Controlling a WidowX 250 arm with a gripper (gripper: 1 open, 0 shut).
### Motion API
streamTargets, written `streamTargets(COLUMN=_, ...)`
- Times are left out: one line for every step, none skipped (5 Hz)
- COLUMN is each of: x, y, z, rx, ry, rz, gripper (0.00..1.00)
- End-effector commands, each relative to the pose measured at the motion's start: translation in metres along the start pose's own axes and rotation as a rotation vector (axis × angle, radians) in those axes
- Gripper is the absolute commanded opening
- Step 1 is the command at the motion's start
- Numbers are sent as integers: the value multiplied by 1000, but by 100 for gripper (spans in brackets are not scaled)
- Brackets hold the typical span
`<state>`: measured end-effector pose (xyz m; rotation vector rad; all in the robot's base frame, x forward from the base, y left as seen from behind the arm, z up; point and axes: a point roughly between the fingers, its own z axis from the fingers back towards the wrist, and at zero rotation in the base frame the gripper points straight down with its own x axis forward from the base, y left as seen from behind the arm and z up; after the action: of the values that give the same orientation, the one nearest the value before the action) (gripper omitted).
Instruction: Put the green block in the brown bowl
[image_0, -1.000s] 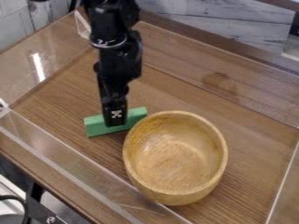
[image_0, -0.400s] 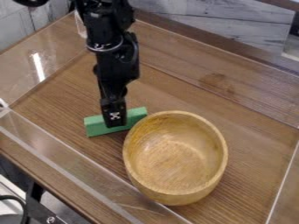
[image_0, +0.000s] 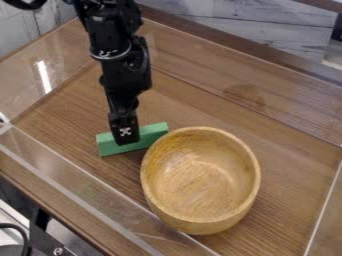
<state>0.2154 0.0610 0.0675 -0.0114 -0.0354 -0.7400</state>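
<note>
Matte green block (image_0: 131, 140) rect bar, grainy round brown bowl (image_0: 201, 180)

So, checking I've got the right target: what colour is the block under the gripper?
Solid matte green. The block lies flat on the table beside the bowl, seen in the single camera view.

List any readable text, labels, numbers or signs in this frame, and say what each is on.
No words, brand names or numbers are readable.
"X": a white cross-shaped mark on the black hand, low near the green block; too small to tell if it is a letter or a logo.
The brown bowl carries no marking.
</note>
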Motion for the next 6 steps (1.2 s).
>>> streamTargets(x=4, y=3, z=3, rx=16, ry=-22, rz=-18, gripper=100)
streamTargets(x=-2, y=2, z=-2, rx=9, ry=-28, rz=2, gripper=100)
streamTargets(x=-6, y=3, z=-7, rx=5, ry=-31, rz=19, gripper=100)
streamTargets(x=-20, y=1, z=-6, rx=2, ry=-36, rz=53, gripper=100)
streamTargets(x=-29, y=-2, z=-3, rx=7, ry=-43, rz=74, gripper=100)
streamTargets(x=-27, y=0, z=-7, rx=12, ry=-48, rz=58, gripper=100)
